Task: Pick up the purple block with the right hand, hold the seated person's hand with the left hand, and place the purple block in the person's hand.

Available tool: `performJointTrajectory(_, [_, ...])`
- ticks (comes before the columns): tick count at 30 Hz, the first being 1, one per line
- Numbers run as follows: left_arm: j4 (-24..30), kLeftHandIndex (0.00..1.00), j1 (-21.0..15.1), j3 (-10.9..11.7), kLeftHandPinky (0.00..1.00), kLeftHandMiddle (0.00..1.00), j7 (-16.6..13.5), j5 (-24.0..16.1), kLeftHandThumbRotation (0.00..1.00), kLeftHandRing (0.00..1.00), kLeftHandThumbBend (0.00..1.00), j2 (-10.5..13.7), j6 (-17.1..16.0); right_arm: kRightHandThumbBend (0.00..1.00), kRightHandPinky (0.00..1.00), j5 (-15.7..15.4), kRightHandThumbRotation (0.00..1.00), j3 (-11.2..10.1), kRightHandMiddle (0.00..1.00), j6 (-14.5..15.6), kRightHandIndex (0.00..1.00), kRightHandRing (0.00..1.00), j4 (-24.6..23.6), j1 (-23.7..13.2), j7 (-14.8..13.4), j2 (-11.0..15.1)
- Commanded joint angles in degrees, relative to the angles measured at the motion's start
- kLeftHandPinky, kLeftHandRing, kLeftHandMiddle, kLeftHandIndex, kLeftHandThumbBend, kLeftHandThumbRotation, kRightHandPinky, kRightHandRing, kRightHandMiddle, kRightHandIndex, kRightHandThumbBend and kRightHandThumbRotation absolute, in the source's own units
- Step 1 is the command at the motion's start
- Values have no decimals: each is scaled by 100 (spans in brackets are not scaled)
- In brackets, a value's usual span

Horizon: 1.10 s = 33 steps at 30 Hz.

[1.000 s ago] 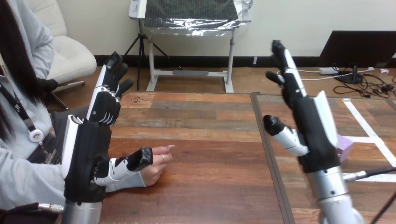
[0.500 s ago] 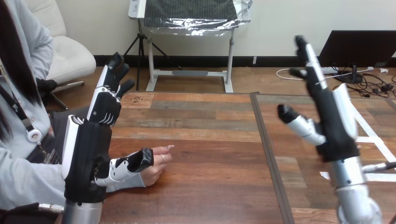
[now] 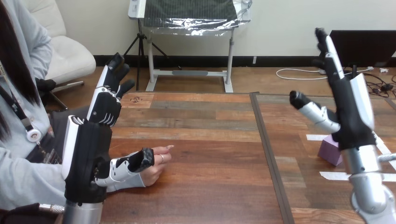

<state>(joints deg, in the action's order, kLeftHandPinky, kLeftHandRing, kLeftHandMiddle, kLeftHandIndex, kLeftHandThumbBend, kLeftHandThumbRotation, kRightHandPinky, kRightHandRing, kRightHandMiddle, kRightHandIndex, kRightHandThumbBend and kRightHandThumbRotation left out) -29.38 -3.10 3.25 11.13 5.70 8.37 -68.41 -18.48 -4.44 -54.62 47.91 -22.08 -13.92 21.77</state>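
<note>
The purple block [image 3: 330,150] lies on the table at the right, partly hidden behind my right hand [image 3: 348,114]. That hand is raised above and just in front of the block, fingers straight up and thumb out, holding nothing. At the left, my left hand [image 3: 91,149] stands upright with straight fingers and its thumb stretched toward the person's hand [image 3: 156,165]. The person's hand rests on the table just right of my left palm; my thumb lies over its near side, not curled round it.
A dark seam [image 3: 268,158] runs down the wooden table between its two halves. White tape strips [image 3: 338,176] lie on the right half around the block. The person sits at the left edge.
My right hand has swung to the right and slightly up, uncovering the purple block's left side. The left hand and the person's hand have stayed put.
</note>
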Motion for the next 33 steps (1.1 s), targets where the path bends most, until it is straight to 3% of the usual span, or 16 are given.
performJointTrajectory(1, [30, 95, -204, 29, 89, 97, -44, -22, 70, 95, 100, -48, -27, 100, 91, -73, 90, 0, 100, 77, 100, 99, 206, -641, -120, 227])
performJointTrajectory(9, [-17, 95, -214, 17, 90, 97, -12, 3, 70, 95, 100, -35, -57, 100, 90, -253, 89, 62, 98, 272, 99, 98, 495, -881, -337, 393])
performJointTrajectory(18, [-20, 95, -202, 20, 89, 97, -25, -7, 70, 95, 100, -63, -76, 100, 88, -318, 87, 137, 96, 532, 99, 98, 891, -1180, -380, 563])
performJointTrajectory(26, [-1, 95, -180, 24, 89, 97, -39, -30, 71, 95, 100, -92, -107, 100, 86, -616, 86, 319, 94, 867, 97, 97, 1249, -1464, -702, 750])
performJointTrajectory(33, [24, 96, -152, 9, 89, 97, -23, -11, 71, 95, 100, -84, -111, 100, 84, -722, 84, 443, 93, 1157, 95, 95, 1602, -1702, -794, 847])
